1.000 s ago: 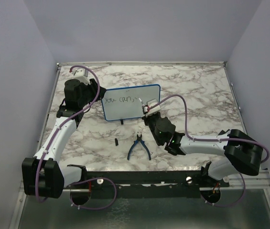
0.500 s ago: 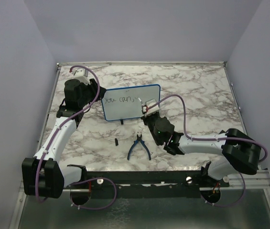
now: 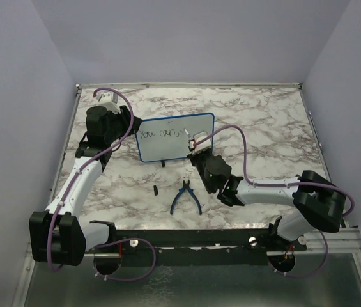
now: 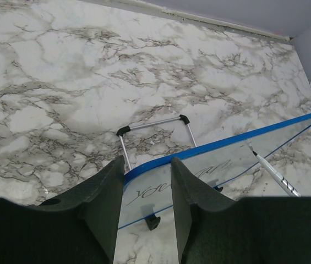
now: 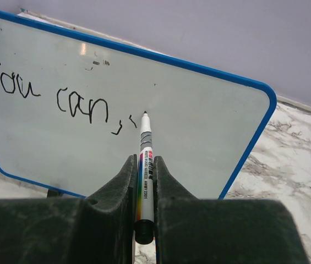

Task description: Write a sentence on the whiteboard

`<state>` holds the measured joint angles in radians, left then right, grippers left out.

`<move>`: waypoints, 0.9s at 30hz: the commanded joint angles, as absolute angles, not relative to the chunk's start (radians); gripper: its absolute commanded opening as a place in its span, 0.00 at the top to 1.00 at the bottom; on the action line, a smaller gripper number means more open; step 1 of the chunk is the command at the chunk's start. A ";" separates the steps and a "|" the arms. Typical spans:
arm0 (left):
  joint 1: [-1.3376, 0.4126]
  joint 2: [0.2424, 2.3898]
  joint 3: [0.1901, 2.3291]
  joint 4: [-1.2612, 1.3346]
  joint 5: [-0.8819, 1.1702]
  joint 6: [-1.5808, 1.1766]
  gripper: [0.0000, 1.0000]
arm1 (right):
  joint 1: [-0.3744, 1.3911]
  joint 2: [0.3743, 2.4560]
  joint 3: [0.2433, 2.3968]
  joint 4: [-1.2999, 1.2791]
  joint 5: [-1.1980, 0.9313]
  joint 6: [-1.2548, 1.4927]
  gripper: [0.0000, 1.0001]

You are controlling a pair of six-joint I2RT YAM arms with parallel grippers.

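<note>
The whiteboard (image 3: 167, 148) stands upright on black feet at the table's middle back, blue-framed. The sentence (image 5: 50, 96) reads "you can," with a short stroke after the comma; it also shows small in the top view as the sentence (image 3: 161, 135). My right gripper (image 5: 144, 160) is shut on a white marker (image 5: 146, 154) whose tip touches the whiteboard (image 5: 199, 126) just right of that stroke. My left gripper (image 4: 146, 162) holds the top left corner of the whiteboard (image 4: 210, 165) between its jaws. In the top view the left gripper (image 3: 128, 128) is at the board's left edge and the right gripper (image 3: 195, 148) in front of its right half.
Blue-handled pliers (image 3: 185, 195) lie on the marble table in front of the board, beside my right forearm. A small black cap (image 3: 156, 190) lies left of them. A wire stand (image 4: 155, 124) props the board from behind. Walls close the table on three sides.
My right arm has shifted slightly left and toward the board, carrying the marker tip with it. The left arm and the board have not moved.
</note>
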<state>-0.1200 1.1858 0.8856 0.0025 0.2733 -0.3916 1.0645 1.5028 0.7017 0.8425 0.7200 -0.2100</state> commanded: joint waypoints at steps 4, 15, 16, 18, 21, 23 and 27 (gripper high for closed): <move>-0.123 1.170 0.871 -0.009 0.304 -0.387 0.60 | 1.057 1.535 0.720 0.839 0.741 -0.193 0.99; -0.123 1.167 0.873 -0.010 0.304 -0.387 0.60 | 1.057 1.532 0.695 0.761 0.698 -0.115 0.99; -0.123 1.165 0.873 -0.011 0.304 -0.387 0.60 | 1.057 1.534 0.692 0.759 0.693 -0.108 0.99; -0.123 1.165 0.873 -0.009 0.304 -0.387 0.60 | 1.057 1.537 0.688 0.754 0.683 -0.097 0.99; -0.124 1.165 0.873 -0.009 0.304 -0.387 0.60 | 1.058 1.540 0.689 0.743 0.668 -0.087 0.99; -0.123 1.166 0.873 -0.011 0.303 -0.387 0.60 | 1.059 1.540 0.688 0.740 0.662 -0.086 0.99; -0.123 1.165 0.873 -0.010 0.304 -0.387 0.60 | 1.058 1.540 0.691 0.733 0.655 -0.087 0.99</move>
